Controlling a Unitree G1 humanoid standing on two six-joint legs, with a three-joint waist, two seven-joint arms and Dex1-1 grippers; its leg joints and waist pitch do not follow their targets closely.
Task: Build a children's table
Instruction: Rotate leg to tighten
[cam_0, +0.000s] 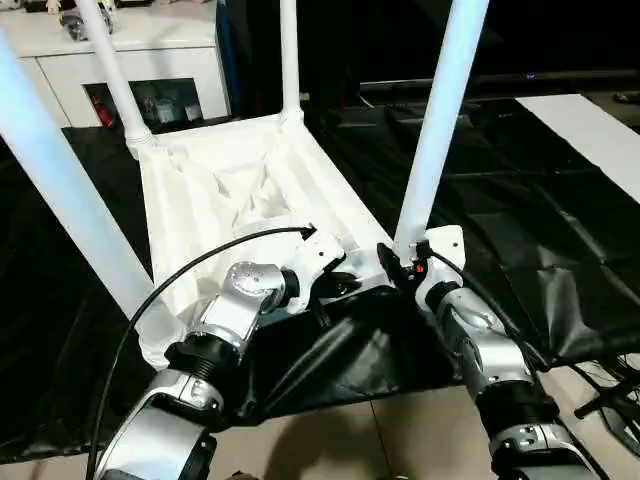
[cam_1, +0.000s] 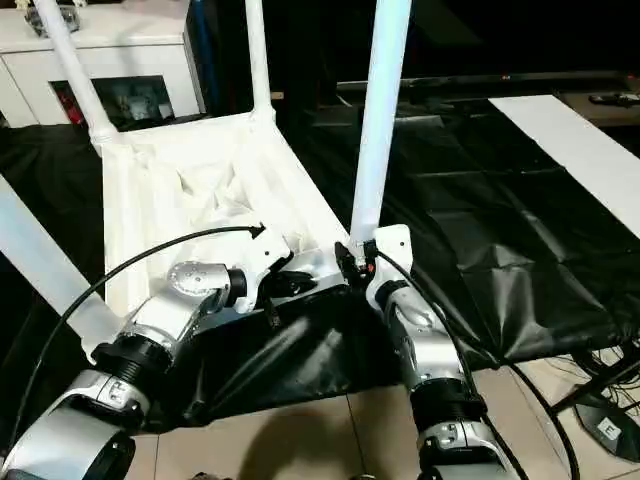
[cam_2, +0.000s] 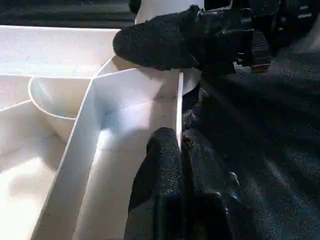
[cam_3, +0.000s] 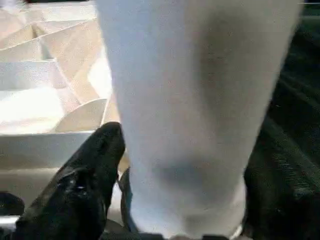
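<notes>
Children's table (cam_0: 235, 190) inverted on black sheet (cam_0: 520, 240), all four legs upright. Left pincer (cam_2: 180, 145) clamps the near rim; right pincer (cam_3: 150, 175) straddles the near-right leg (cam_0: 440, 130) at its socket. Turn the leg in its socket, grip by grip, keeping the rim steady.

My head views are dim around the edges, with the black sheet (cam_0: 560, 260) swallowing light. The white tabletop (cam_0: 250, 180) glares, its ribs washed out. At my right wrist, the leg (cam_3: 195, 115) is close and blurred, shaded below.
</notes>
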